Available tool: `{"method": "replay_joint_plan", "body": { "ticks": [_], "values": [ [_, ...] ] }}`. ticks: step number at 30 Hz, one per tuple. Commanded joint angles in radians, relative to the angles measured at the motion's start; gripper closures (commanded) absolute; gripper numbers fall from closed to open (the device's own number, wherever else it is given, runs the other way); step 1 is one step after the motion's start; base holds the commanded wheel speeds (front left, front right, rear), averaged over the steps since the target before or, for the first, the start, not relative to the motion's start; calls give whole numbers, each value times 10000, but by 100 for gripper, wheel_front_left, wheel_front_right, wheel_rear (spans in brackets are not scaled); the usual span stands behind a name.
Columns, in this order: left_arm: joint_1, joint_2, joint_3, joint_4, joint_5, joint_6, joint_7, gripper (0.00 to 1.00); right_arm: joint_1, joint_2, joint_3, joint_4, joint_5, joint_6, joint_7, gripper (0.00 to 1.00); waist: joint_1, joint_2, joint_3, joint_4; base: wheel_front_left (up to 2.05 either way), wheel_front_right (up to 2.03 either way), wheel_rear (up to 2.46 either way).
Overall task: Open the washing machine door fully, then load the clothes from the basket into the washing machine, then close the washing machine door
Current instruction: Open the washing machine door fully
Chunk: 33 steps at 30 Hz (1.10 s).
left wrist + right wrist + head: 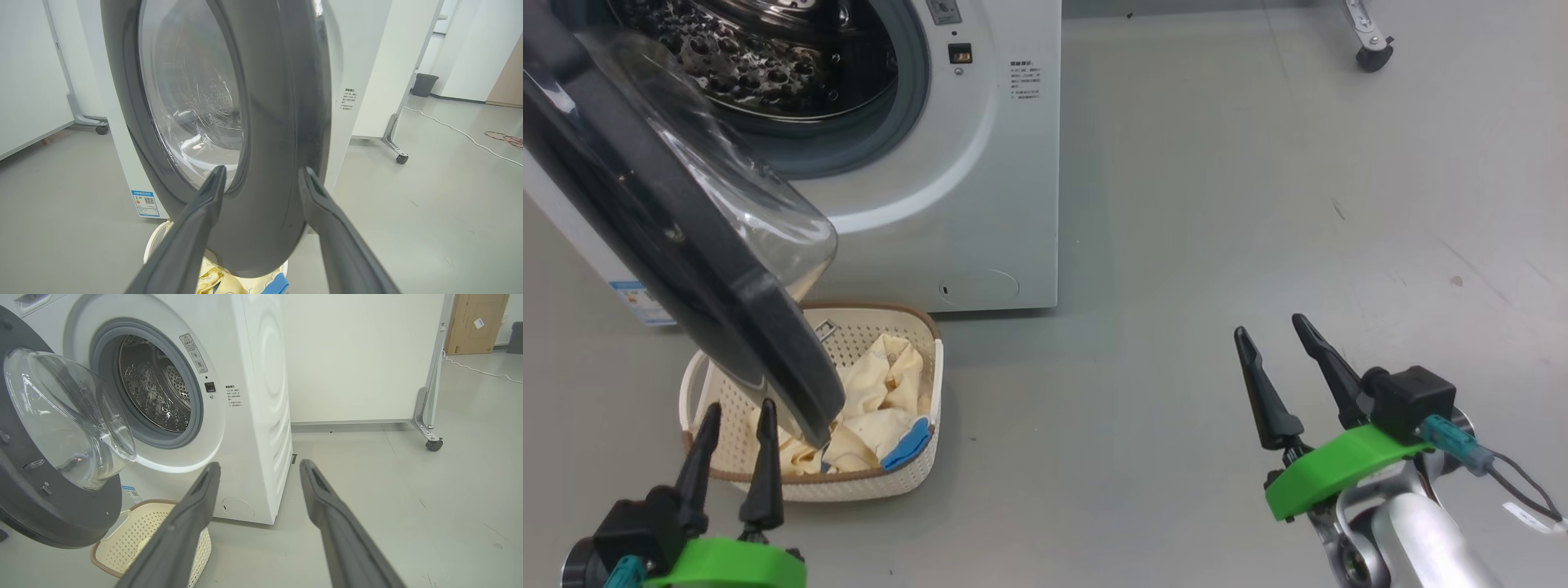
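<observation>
Two dark, long-fingered hands show low in the head view. The left hand [741,406] has its fingers apart with nothing between them. Its tips are in the air above the near left part of the small cream perforated plastic basket [907,482], just beside the lower edge of the large round door [686,245] with its wide glossy black frame. In the left wrist view that black edge fills the gap beyond the two fingertips; whether a finger touches it I cannot tell. The right hand [1268,325] is well apart from all this, over the bare grey floor [1176,245], with its fingers spread and holding nothing.

The big white front-loading washing machine [980,163] stands on the floor with its door swung out from the opening. This leaves the grey rubber gasket [907,122] and the perforated steel drum [760,65] exposed. The bulging clear glass bowl [727,188] faces the machine. The door's lower part hangs over the basket, which sits on the floor just in front of the machine, below the opening.

The soft cream-yellow clothes [882,392] lie bunched inside the basket, a bright blue trim patch [907,445] near its front right corner. A small blue label [637,298] shows at the machine's lower left corner.
</observation>
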Motion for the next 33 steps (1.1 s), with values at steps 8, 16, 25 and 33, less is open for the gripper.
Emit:
{"method": "replay_joint_plan", "body": {
  "ticks": [8, 16, 25, 33],
  "values": [
    [-271, 224, 237, -277, -126, -17, -111, 100, -211, 74, 130, -235, -115, 2, -79, 0, 0, 0, 3, 25, 0, 0, 0],
    [-290, 274, 320, -249, -334, -18, -111, 100, -227, 86, 145, -212, -175, 2, -96, 0, 0, 0, -11, 54, 0, 0, 0],
    [-570, 464, 973, -815, -608, -18, -111, 100, -205, 129, 77, -225, -252, 2, -114, 0, 0, 0, -9, 141, 0, 0, 0],
    [-1177, 783, 1396, -1383, -679, -16, -111, 100, -229, 154, 95, -186, -264, 2, -106, 0, 0, 0, 4, 166, 0, 0, 0]
  ]
}}
